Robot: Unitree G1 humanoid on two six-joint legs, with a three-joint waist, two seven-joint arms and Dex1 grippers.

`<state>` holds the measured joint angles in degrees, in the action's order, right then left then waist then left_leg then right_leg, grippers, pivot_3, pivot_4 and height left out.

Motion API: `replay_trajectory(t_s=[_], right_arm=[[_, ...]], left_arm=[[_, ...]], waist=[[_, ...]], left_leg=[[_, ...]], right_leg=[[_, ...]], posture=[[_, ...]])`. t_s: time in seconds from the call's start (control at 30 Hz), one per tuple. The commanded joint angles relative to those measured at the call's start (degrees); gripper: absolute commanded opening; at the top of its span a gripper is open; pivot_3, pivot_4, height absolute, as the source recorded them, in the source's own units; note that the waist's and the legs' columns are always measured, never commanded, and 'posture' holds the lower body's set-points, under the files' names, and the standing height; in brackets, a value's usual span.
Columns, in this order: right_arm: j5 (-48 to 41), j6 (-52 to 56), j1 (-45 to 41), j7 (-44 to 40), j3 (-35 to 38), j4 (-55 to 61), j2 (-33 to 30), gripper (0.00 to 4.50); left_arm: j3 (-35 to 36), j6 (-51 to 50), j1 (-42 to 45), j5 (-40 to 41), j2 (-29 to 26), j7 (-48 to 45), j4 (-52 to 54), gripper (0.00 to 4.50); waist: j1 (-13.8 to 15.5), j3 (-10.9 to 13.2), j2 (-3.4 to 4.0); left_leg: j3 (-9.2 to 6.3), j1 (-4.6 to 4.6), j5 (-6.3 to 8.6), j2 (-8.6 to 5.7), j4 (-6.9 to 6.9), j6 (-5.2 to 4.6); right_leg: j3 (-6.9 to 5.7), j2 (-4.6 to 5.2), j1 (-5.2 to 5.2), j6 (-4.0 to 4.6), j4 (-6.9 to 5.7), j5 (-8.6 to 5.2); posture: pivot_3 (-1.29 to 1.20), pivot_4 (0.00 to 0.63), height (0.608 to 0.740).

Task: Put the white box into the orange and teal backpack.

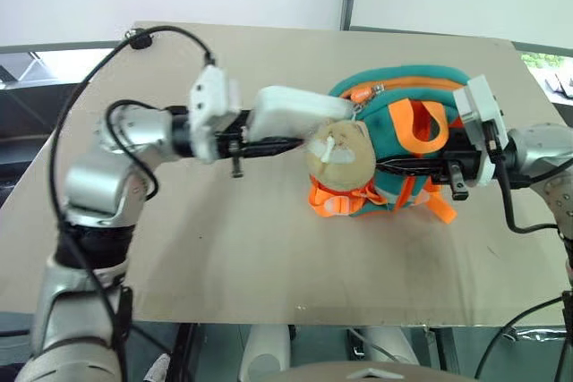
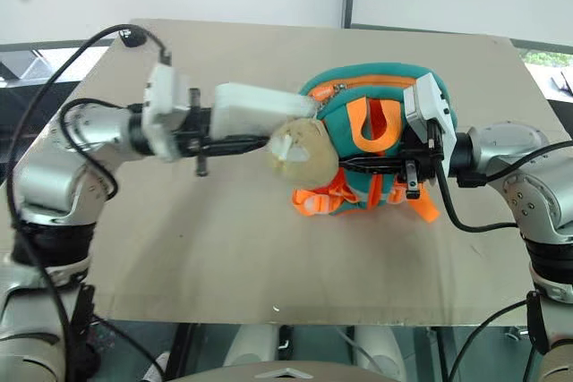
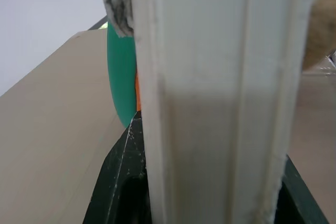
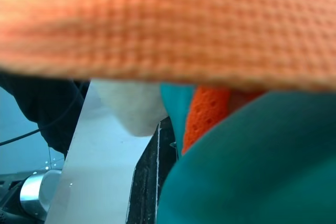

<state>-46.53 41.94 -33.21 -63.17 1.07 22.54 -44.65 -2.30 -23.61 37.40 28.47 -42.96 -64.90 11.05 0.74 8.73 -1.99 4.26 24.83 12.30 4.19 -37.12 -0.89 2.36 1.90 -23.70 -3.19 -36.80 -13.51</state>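
Box (image 1: pixel 291 112) in left pincer (image 1: pixel 300 131) touching backpack (image 1: pixel 407 87); right pincer (image 2: pixel 354 165) pinching teal fabric.

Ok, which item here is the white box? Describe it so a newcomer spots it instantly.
On the tan table stands the backpack. At its left, the left gripper holds the white box: flat, hard and rectangular, unlike the round beige plush charm beside it.

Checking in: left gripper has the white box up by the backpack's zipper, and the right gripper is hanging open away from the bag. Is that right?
Not quite. The right gripper is shut on the orange and teal backpack, pinching its teal fabric. The rest stands: the left gripper holds the white box up by the zipper.
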Motion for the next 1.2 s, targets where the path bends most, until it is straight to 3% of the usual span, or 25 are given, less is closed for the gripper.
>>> replay_trajectory(t_s=[0.03, 0.1, 0.17, 0.2, 0.27, 0.33, 0.4, 0.57, 0.7, 0.83, 1.03, 1.1, 1.2], right_arm=[[-0.5, -1.86, -2.7, 2.47, 0.3, 3.19, 2.76, 0.07], [0.27, -2.19, -2.43, 3.75, 0.15, 3.22, 4.02, 0.07], [1.02, -2.23, -1.76, 5.2, 0.55, 2.92, 5.11, 0.07], [0.87, -1.97, -1.36, 5.85, 0.84, 2.91, 5.53, 0.0], [0.23, -1.15, -0.67, 7.1, 1.28, 3.09, 6.01, 0.0], [1.06, -0.78, 0.87, 7.64, 1.31, 3.2, 5.46, 0.0], [2.34, -0.72, 2.18, 8.25, 0.96, 2.9, 4.9, 0.0], [5.54, -1.71, 3.15, 10.45, -0.08, 0.33, 5.6, 0.0], [7.95, -3.0, 2.49, 11.53, -0.63, -1.19, 6.5, 0.0], [7.88, -2.51, 1.56, 11.93, -0.97, -0.08, 7.47, 0.0], [6.9, -1.02, 1.58, 12.13, -1.33, 2.49, 7.15, 0.0], [6.89, -0.65, 1.7, 12.55, -1.21, 2.8, 7.14, 0.0], [6.65, -0.08, 1.99, 13.75, -0.47, 3.18, 7.22, 0.0]], left_arm=[[-13.95, -8.77, 16.61, -10.52, 11.26, 9.05, -3.22, 1.17], [-17.82, -11.15, 19.82, -12.59, 15.69, 9.29, -6.22, 1.17], [-20.71, -10.17, 19.8, -15.46, 16.53, 8.13, -9.34, 1.17], [-21.7, -7.31, 19.31, -17.76, 16.01, 7.99, -10.86, 2.18], [-19.61, -5.82, 18.01, -17.54, 14.81, 7.09, -10.77, 3.02], [-12.67, -11.83, 16.65, -11.97, 12.32, 6.11, -7.4, 4.0], [-5.59, -18.79, 14.89, -5.21, 8.0, 3.35, -4.16, 4.42], [11.66, -36.86, 9.42, 10.8, -3.22, 0.48, -0.69, 4.42], [23.0, -55.91, 5.93, 27.04, -6.26, 2.12, 1.63, 4.42], [29.69, -67.68, 5.47, 34.67, 3.77, 14.09, 2.96, 4.42], [30.6, -68.77, 5.87, 37.93, 26.54, 36.3, 3.03, 4.42], [30.45, -68.83, 6.38, 38.77, 30.69, 40.02, 1.65, 4.42], [29.77, -68.85, 6.91, 39.12, 32.92, 42.86, -0.18, 3.59]], waist=[[0.89, 0.07, -0.06], [1.47, 0.06, -0.02], [0.79, 0.05, 0.02], [0.13, 0.04, 0.03], [-0.7, 0.09, 0.1], [-1.13, 0.1, 0.11], [-1.76, 0.1, 0.12], [-2.38, 0.13, 0.15], [-1.74, 0.15, 0.12], [-0.88, 0.14, 0.06], [-0.79, 0.11, -0.03], [-1.37, 0.11, -0.03], [-1.53, 0.11, -0.01]], left_leg=[[-0.05, 0.02, 0.0, 0.0, -0.05, 0.0], [-0.28, 0.19, -0.01, -0.03, -0.23, -0.01], [-0.1, 0.17, 0.0, -0.08, -0.24, -0.02], [-0.06, 0.13, 0.01, -0.08, -0.23, -0.03], [-0.1, 0.05, 0.01, -0.07, -0.09, -0.03], [-0.25, 0.04, 0.01, 0.03, 0.03, -0.03], [-0.31, 0.02, 0.01, 0.08, 0.09, -0.03], [-0.27, -0.05, 0.01, 0.12, 0.14, -0.03], [-0.33, -0.04, 0.01, 0.04, -0.01, -0.02], [-0.37, -0.05, 0.0, -0.08, -0.2, -0.03], [-0.48, -0.09, 0.0, -0.13, -0.29, -0.02], [-0.52, -0.06, 0.0, -0.11, -0.24, -0.02], [-0.64, -0.11, 0.0, -0.09, -0.13, -0.01]], right_leg=[[-0.02, -0.03, 0.01, -0.01, -0.04, 0.0], [-0.08, -0.19, 0.06, -0.02, -0.02, 0.0], [0.2, -0.16, 0.05, -0.04, 0.01, 0.0], [0.26, -0.17, 0.04, -0.05, 0.02, 0.0], [0.31, -0.24, -0.02, -0.05, -0.02, -0.01], [0.28, -0.39, -0.07, 0.03, -0.08, -0.05], [0.24, -0.44, -0.08, 0.09, -0.1, -0.08], [0.28, -0.47, -0.15, 0.12, -0.21, -0.11], [0.11, -0.26, -0.02, 0.07, -0.24, -0.12], [0.04, -0.07, 0.15, 0.01, -0.23, -0.12], [0.04, -0.1, 0.27, -0.02, -0.26, -0.06], [0.06, -0.17, 0.23, -0.01, -0.26, -0.05], [0.06, -0.3, 0.21, 0.02, -0.27, -0.07]], posture=[[0.0, 0.15, 0.74], [0.0, 0.15, 0.74], [0.0, 0.15, 0.74], [0.0, 0.15, 0.74], [0.0, 0.15, 0.74], [0.0, 0.15, 0.74], [0.0, 0.15, 0.74], [0.0, 0.15, 0.74], [0.0, 0.15, 0.74], [0.0, 0.15, 0.74], [0.0, 0.15, 0.74], [0.0, 0.15, 0.74], [0.0, 0.15, 0.74]])
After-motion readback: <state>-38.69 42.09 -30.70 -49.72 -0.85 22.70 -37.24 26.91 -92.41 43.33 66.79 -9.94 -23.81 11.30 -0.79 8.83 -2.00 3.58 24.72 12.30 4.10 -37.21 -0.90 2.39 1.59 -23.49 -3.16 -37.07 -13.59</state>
